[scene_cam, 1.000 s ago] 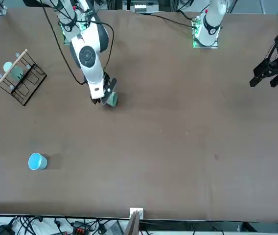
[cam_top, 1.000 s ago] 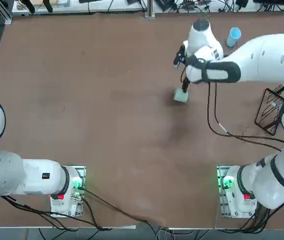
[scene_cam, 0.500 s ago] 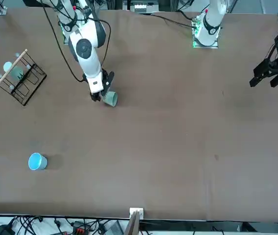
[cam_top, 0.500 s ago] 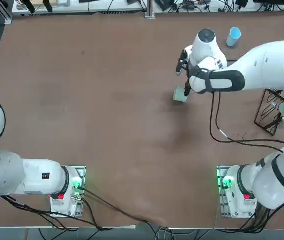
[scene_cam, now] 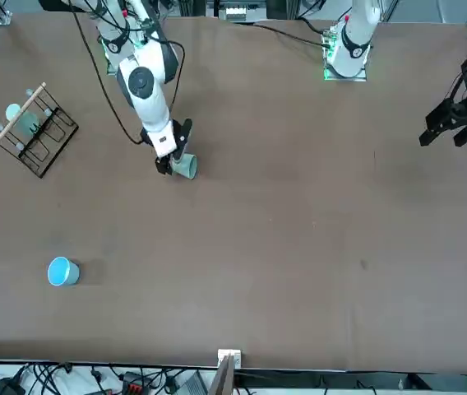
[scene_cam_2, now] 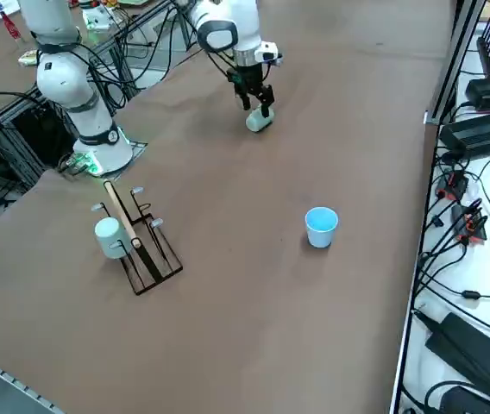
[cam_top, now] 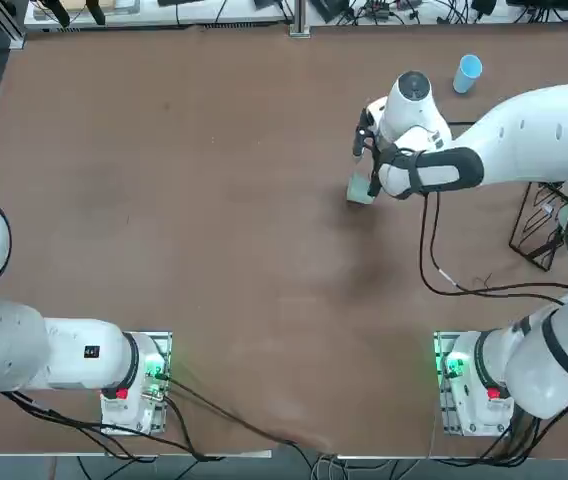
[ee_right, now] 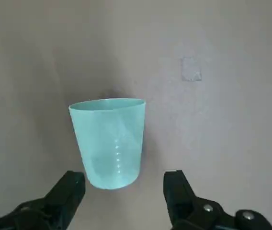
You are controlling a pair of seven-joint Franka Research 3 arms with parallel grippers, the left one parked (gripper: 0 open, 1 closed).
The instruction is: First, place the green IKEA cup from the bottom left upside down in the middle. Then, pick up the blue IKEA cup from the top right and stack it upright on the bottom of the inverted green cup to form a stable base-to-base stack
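My hand (ee_right: 121, 191) hung just over the green IKEA cup (ee_right: 109, 141), fingers (ee_right: 66, 191) spread wide and clear of it. The cup lay on the table (cam_top: 214, 200) near its middle, whether tipped or inverted I cannot tell. The blue IKEA cup (cam_top: 467, 72) stood well apart, near the far edge.

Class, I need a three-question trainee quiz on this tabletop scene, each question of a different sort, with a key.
1. True or false: the right tool is shut on the green IKEA cup.
2. Which object stands alone near the far right table corner in the top view? A) blue IKEA cup B) plate C) spoon
3. Fill in: a whitish cup hangs on the wire ____.

Key: 1 false, its fingers stand open and apart from the cup; 2 A; 3 rack.
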